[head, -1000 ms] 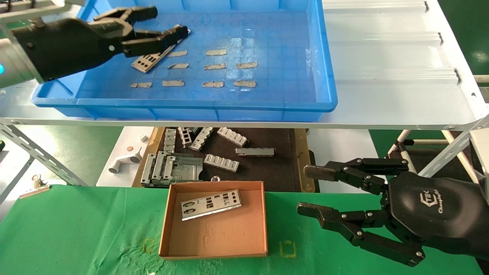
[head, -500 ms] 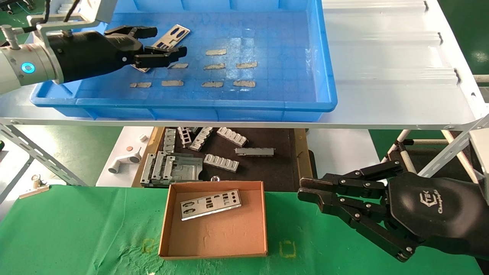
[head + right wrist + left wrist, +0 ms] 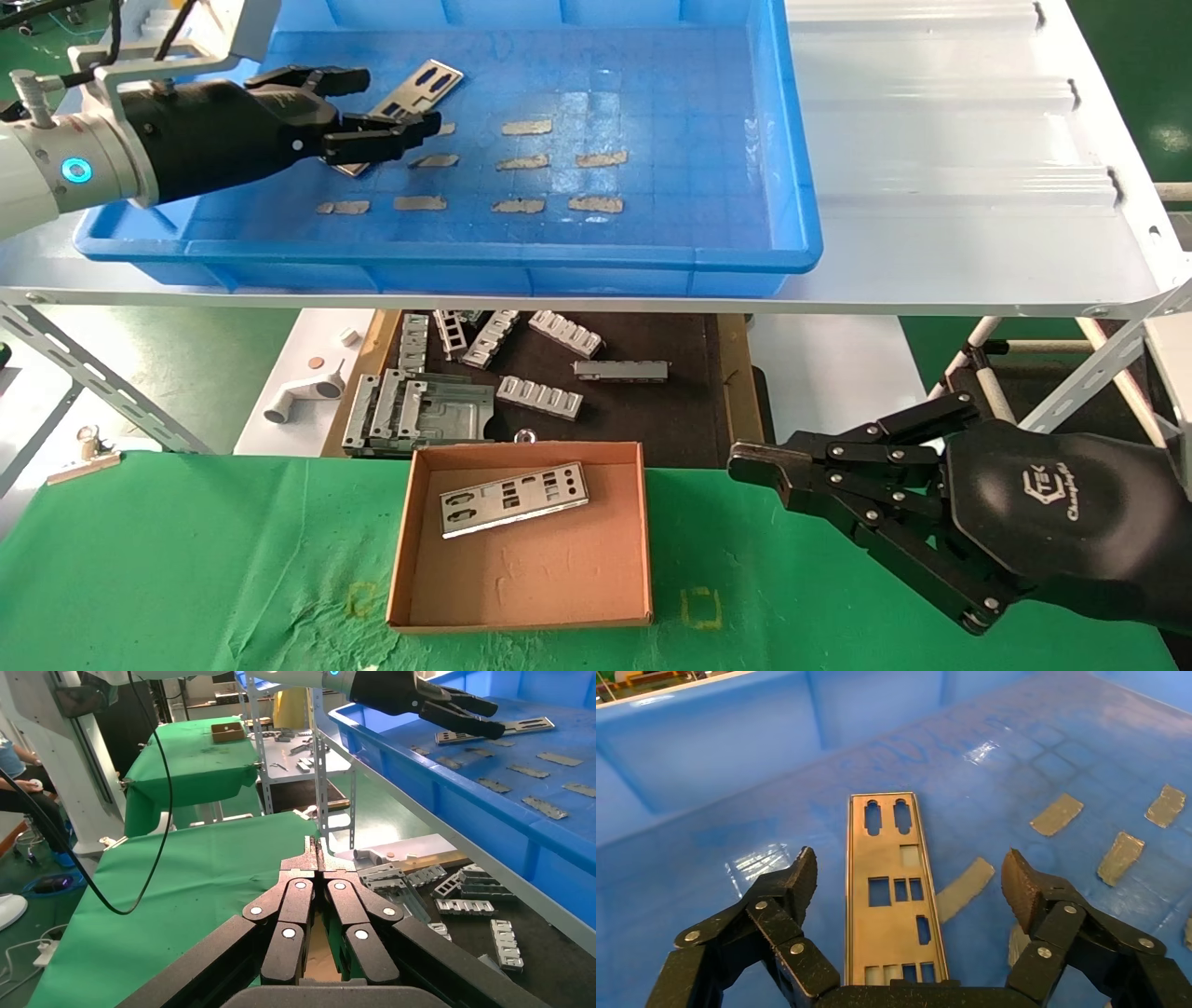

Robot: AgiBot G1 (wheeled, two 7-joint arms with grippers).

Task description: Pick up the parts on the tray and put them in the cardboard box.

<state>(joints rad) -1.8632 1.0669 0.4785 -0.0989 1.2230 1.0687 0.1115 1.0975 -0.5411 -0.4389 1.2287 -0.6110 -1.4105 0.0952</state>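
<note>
Left gripper [image 3: 377,107] reaches into the tray [image 3: 652,270] near its far left corner in the head view, its fingers spread to either side of a silver part [image 3: 407,98] that lies flat on the blue floor; nothing is grasped yet. The tray sits on a white shelf [image 3: 931,140] raised above the green tabletop [image 3: 186,559]. Below, the cardboard box [image 3: 521,610] rests on the tabletop near its back edge, and one part in the box [image 3: 514,499] already lies flat inside it (so one delivery looks done). No other plate shows on the tray floor, only tan tape strips [image 3: 527,127], so this seems to be the last one to move. The right gripper [image 3: 745,461] hangs clenched and empty over the tabletop just beside the box's right wall.

From the left wrist, the part [image 3: 891,896] runs lengthwise between the two open fingers [image 3: 1021,885], which stand clear of its long edges; whether they touch the tray floor I cannot tell.

From the right wrist, that gripper's own tips [image 3: 318,855] are pressed together on nothing, while the left gripper [image 3: 467,713] shows farther off above the plate [image 3: 492,731] in the tray [image 3: 450,825].

What is left, by my judgement: close on this plate, lift it, carry it down to the box and let go.
</note>
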